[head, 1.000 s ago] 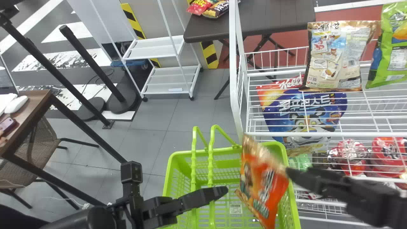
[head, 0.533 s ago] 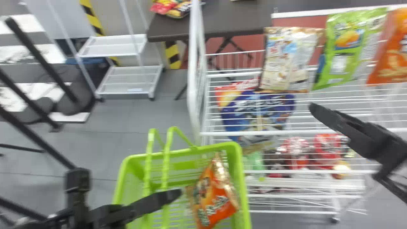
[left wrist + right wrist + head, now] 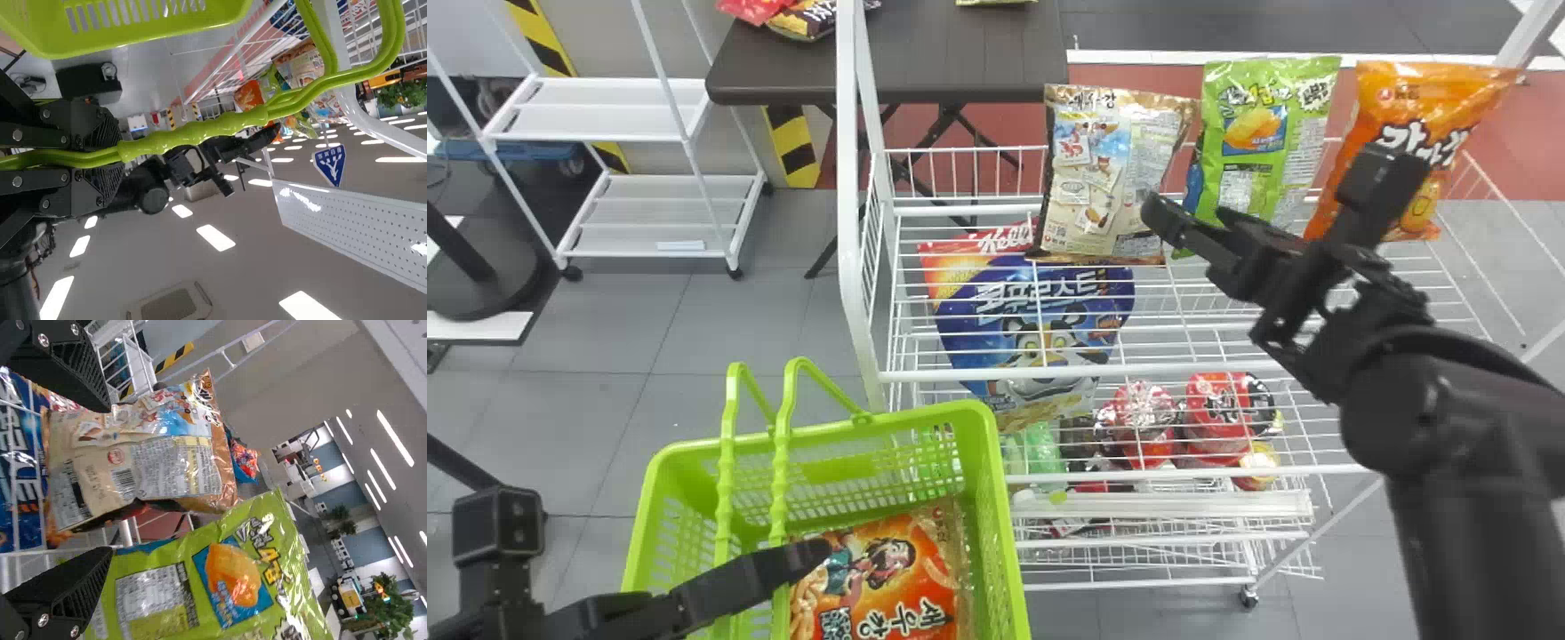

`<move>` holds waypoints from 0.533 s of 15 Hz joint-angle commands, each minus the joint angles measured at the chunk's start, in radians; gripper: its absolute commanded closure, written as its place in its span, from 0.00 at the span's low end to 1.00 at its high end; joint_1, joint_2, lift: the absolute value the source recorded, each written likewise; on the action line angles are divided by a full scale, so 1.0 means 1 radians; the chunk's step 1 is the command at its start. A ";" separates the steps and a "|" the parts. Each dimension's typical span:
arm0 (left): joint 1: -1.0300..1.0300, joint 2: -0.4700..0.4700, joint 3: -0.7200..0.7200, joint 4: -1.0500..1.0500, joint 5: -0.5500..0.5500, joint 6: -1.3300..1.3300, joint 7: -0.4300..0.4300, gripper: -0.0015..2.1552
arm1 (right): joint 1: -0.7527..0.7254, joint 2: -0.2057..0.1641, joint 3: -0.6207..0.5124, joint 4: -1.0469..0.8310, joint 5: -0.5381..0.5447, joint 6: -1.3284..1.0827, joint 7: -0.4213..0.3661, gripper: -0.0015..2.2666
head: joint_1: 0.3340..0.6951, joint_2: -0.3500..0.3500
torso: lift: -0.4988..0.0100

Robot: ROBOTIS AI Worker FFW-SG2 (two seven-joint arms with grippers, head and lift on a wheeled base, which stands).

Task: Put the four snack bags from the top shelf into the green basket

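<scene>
Centre the wide-spread right gripper [image 3: 108, 480] on the beige bag [image 3: 167, 470] before squeezing, avoiding the green bag [image 3: 287, 553] beside it

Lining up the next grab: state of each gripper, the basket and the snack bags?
Left gripper: shut on the basket handles
Right gripper: open, by the beige bag
Green basket: upright, one bag inside
Orange-red bag: lying in the basket
Beige bag: standing on the top shelf
Green bag: standing, beside it
Orange bag: standing, right of the green one
</scene>
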State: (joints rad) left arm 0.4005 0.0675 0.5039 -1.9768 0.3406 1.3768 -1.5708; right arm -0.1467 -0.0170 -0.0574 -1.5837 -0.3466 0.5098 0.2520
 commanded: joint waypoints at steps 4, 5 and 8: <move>0.004 0.000 0.005 0.004 0.002 -0.003 -0.010 1.00 | -0.182 0.003 0.128 0.280 0.041 -0.075 -0.034 0.04 | 1.00 0.59 | 0.98; 0.004 0.000 0.007 0.006 0.002 -0.003 -0.010 1.00 | -0.212 0.003 0.140 0.321 0.057 -0.075 -0.034 0.11 | 1.00 0.60 | 0.98; 0.004 0.001 0.007 0.009 0.002 -0.003 -0.010 1.00 | -0.249 0.005 0.152 0.369 0.097 -0.053 -0.036 0.69 | 1.00 0.63 | 0.98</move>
State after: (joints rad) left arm 0.4050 0.0679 0.5108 -1.9696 0.3421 1.3737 -1.5708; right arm -0.3828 -0.0133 0.0903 -1.2313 -0.2623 0.4500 0.2173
